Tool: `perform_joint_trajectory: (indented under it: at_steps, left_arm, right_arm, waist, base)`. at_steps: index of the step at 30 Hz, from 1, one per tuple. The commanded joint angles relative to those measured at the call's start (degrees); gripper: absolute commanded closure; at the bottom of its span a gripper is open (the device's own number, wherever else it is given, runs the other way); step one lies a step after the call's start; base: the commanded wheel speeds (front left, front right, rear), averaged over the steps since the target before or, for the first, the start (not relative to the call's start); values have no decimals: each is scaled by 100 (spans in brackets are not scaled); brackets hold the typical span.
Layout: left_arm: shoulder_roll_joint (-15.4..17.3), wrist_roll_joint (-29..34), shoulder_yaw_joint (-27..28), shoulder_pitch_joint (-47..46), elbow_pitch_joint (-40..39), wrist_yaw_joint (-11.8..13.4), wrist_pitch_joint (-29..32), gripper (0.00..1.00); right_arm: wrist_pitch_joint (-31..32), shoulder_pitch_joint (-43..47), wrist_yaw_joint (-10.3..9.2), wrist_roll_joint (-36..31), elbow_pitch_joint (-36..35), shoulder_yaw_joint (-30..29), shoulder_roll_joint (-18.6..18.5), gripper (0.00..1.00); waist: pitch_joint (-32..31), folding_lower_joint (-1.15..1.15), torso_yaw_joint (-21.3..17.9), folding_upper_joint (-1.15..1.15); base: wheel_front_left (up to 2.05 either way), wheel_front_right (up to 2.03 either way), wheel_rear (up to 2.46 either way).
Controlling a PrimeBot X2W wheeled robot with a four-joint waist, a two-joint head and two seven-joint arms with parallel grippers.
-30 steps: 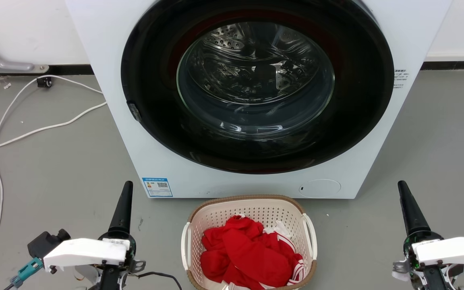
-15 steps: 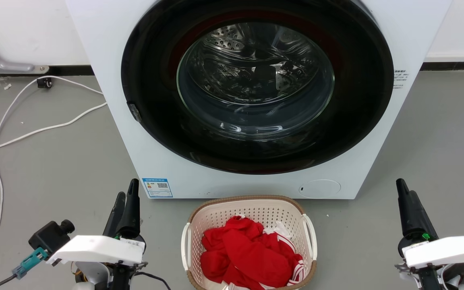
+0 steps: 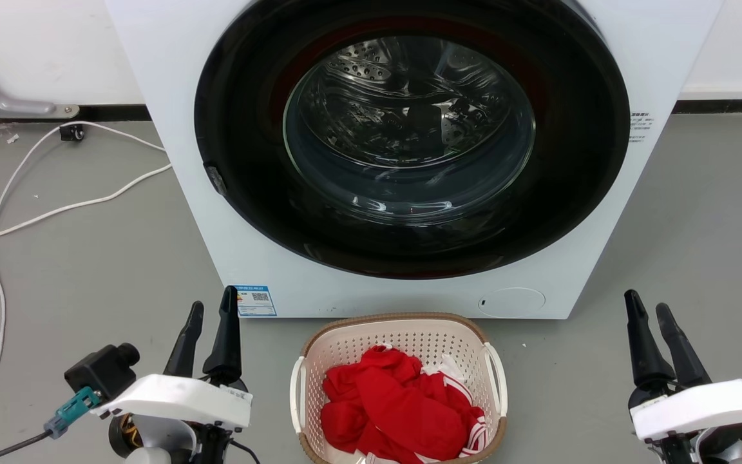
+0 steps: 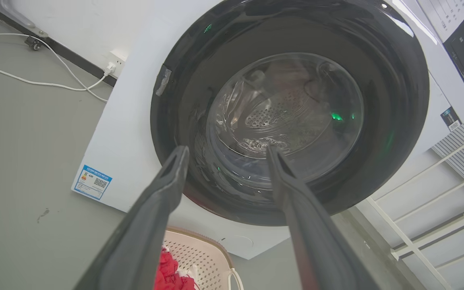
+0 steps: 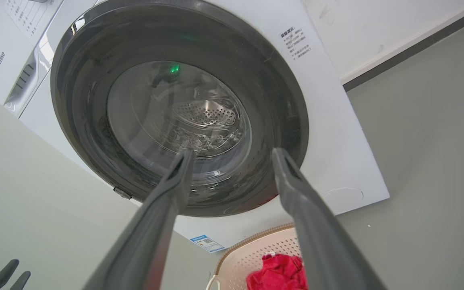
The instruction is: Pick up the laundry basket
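The laundry basket [image 3: 345, 345] stands on the grey floor [image 3: 87, 277] between the two grippers, to the right of the left gripper [image 3: 213, 298] and to the left of the right gripper [image 3: 646, 300]. It touches neither and lies nearer the left one. A heap of red clothing [image 3: 390, 406] with white stripes lies inside it, and its white side handles are free. Each gripper is held high above the basket's level, out to its side, its long dark fingers spread with a clear gap and nothing between them. Ahead of both sets of fingertips, just past the basket's far rim, stands the white washing machine [image 3: 171, 161]. The steel drum shows through the glass of its round dark door [image 3: 248, 193]. A blue label [image 3: 255, 300] sits at the machine's lower corner, close ahead of the left gripper's tips. Further out, to the left of the left gripper, a white cable [image 3: 55, 209] trails across the floor toward the wall
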Motion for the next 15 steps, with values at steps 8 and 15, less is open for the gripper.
perform_joint_trajectory:
  at_steps: [8,15]
  left_arm:
    - [75,868,-137,-107,-83,46,-200,0]
    - [107,1348,-211,-114,-48,93,-306,0]
  right_arm:
    - [61,71,0,-865,-304,-21,8,0]
    - [102,131,0,-1376,-400,-27,12,0]
  waist:
    - [1,0,-4,0]
    - [-1,0,-3,0]
  base:
    - [0,0,0]
    - [0,0,0]
